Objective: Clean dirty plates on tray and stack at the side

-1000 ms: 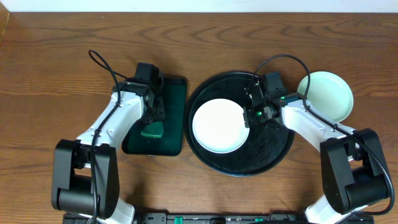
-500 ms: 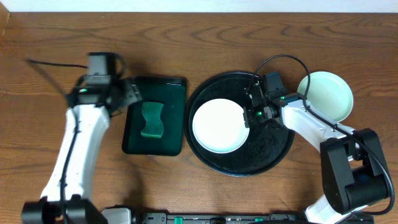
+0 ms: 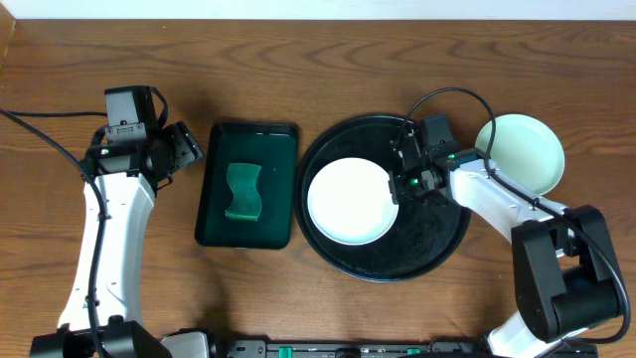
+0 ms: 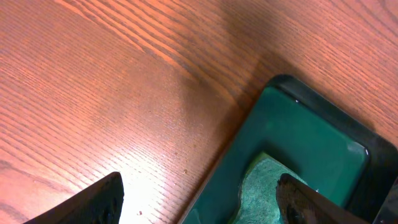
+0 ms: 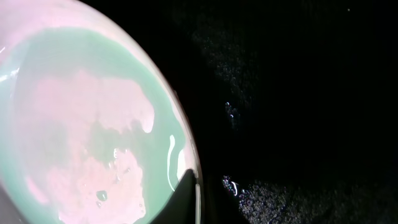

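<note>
Wooden table (image 3: 298,60): right fingers (image 3: 398,186) apparently pinch plate (image 3: 348,199).

Wood table (image 3: 328,70): visible grain, satin sheen. Black tray (image 3: 437,244): glossy, speckled with droplets. The plate (image 3: 348,204) on it: smooth, glossy, wet-filmed. Green tray (image 3: 273,214): glossy, plastic-looking. Sponge (image 3: 241,191): matt, coarse-textured.

Overhead top-down; wrist views close, downward.

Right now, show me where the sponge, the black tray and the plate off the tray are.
sponge (image 3: 242,192), overhead view, middle of its green top.
black tray (image 3: 427,239), overhead view, bare floor toward its lower right.
plate off the tray (image 3: 525,154), overhead view, centre of its pale inside.
</note>
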{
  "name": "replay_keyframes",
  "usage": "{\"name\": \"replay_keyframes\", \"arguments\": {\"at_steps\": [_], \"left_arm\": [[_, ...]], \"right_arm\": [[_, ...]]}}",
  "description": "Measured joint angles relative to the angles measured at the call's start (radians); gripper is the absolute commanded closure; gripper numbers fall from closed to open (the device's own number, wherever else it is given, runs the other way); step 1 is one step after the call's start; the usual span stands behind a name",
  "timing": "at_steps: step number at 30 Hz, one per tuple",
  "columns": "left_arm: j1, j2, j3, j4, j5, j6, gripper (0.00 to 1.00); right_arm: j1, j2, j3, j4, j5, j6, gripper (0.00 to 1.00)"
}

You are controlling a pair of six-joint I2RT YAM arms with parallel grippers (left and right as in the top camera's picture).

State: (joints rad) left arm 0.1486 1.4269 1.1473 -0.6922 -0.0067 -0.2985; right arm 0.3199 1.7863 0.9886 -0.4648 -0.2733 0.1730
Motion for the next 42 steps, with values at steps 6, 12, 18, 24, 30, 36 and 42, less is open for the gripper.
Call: {"name": "replay_keyframes", "arguments": {"at_steps": [6, 12, 18, 24, 30, 36, 42], "left_arm": [[0.000, 0.000, 0.000, 0.000, 0.000, 0.000, 0.21], [0.000, 0.000, 0.000, 0.000, 0.000, 0.000, 0.21], [0.000, 0.000, 0.000, 0.000, 0.000, 0.000, 0.21], [0.000, 0.000, 0.000, 0.000, 0.000, 0.000, 0.21], [0.000, 0.000, 0.000, 0.000, 0.000, 0.000, 0.21], [0.000, 0.000, 0.000, 0.000, 0.000, 0.000, 0.21], [0.000, 0.000, 0.000, 0.000, 0.000, 0.000, 0.21]], "right_arm": [[0.000, 0.000, -0.001, -0.002, 0.001, 0.001, 0.67], [0.000, 0.000, -0.002, -0.001, 0.007, 0.000, 0.66], [0.000, 0.000, -0.002, -0.001, 0.012, 0.000, 0.66], [0.000, 0.000, -0.002, -0.001, 0.013, 0.000, 0.62], [0.000, 0.000, -0.002, -0.002, 0.013, 0.001, 0.63], [0.000, 0.000, -0.002, -0.002, 0.013, 0.002, 0.67], [0.000, 0.000, -0.002, -0.002, 0.013, 0.002, 0.69]]}}
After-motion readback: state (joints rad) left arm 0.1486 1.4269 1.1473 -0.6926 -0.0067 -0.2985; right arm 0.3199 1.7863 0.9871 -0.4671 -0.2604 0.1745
